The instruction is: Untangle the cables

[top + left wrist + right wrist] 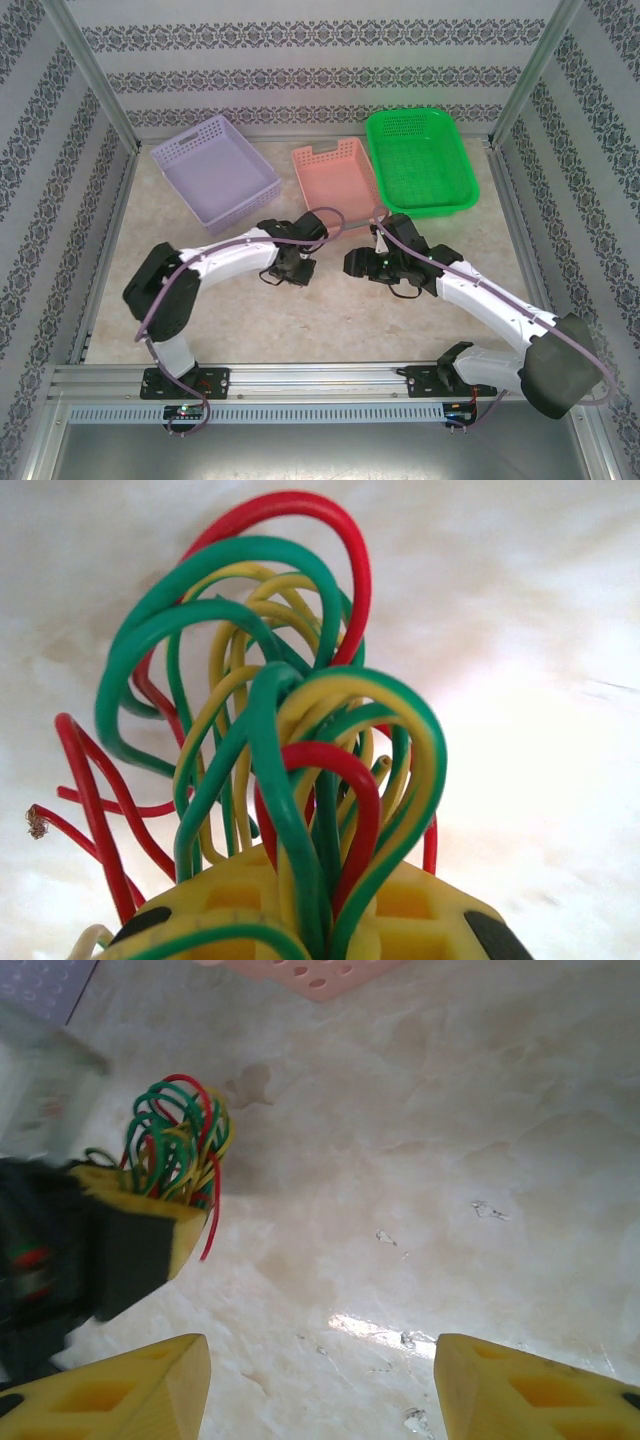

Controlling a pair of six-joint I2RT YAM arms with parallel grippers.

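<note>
The cables (pixel 275 730) are a tangle of thin green, yellow, green-yellow and red wires, looping up from between the yellow fingers (pixel 230 900) of my left gripper (pixel 320 925). Its jaws are shut on the bundle's base. One red wire (pixel 45 822) with a frayed end sticks out to the left. In the right wrist view, the same bundle (pixel 175 1140) rises from the left gripper (pixel 150 1225) at the left, above the marble table. My right gripper (pixel 322 1360) is open with nothing between its fingers, right of the bundle and apart from it. From above, both grippers (pixel 293 268) (pixel 362 264) face each other mid-table.
Three baskets stand along the back of the table: a lilac one (pixel 215 165) at the left, a pink one (pixel 335 172) in the middle and a green one (pixel 418 160) at the right. Patterned walls and metal posts enclose the table.
</note>
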